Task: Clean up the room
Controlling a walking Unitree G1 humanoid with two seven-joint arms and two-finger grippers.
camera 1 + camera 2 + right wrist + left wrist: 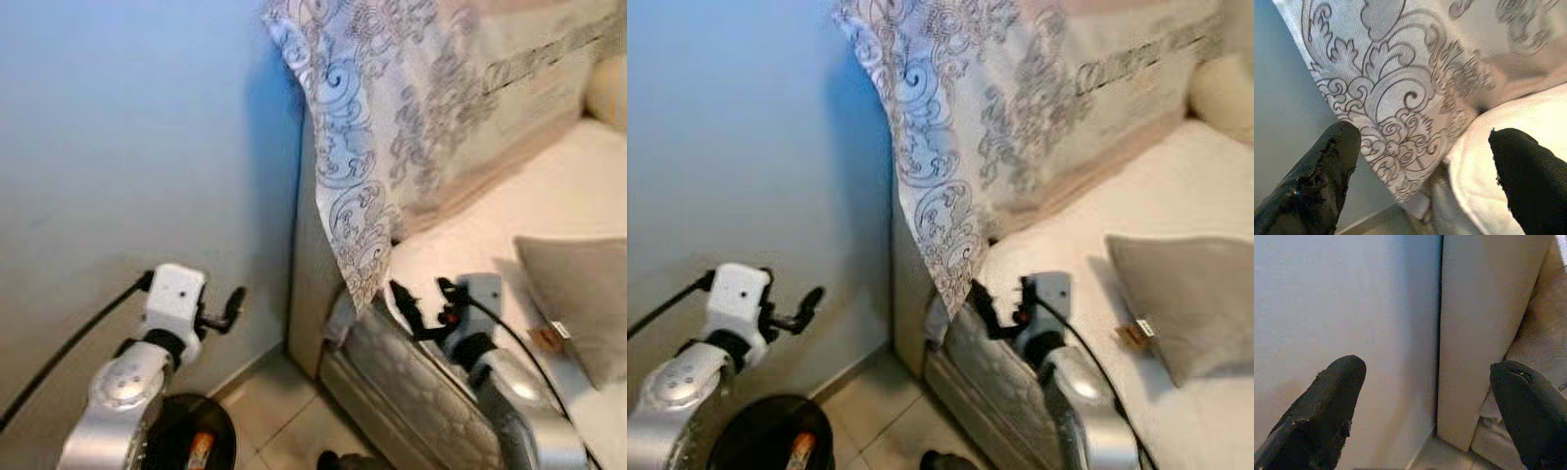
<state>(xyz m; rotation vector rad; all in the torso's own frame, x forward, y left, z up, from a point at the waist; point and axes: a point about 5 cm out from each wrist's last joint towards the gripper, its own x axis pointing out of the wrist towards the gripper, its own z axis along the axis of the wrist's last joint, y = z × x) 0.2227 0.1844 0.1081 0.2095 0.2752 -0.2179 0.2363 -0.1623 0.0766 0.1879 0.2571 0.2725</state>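
Pale cloth with grey scroll pattern (pixel 362 147) draped over the cream bed (pixel 1176 186) corner, beside the blue wall (pixel 127 137). Right gripper (pixel 423 304), fingers spread wide, empty, just below the cloth's hanging tip. Left gripper (pixel 1425 416), also spread, facing the wall; grey cushion (pixel 578 294) on the bed

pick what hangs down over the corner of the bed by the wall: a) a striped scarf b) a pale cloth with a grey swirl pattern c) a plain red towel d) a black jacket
b, a pale patterned cloth with grey scrollwork drapes over the bed's corner, just ahead of the open right end effector.
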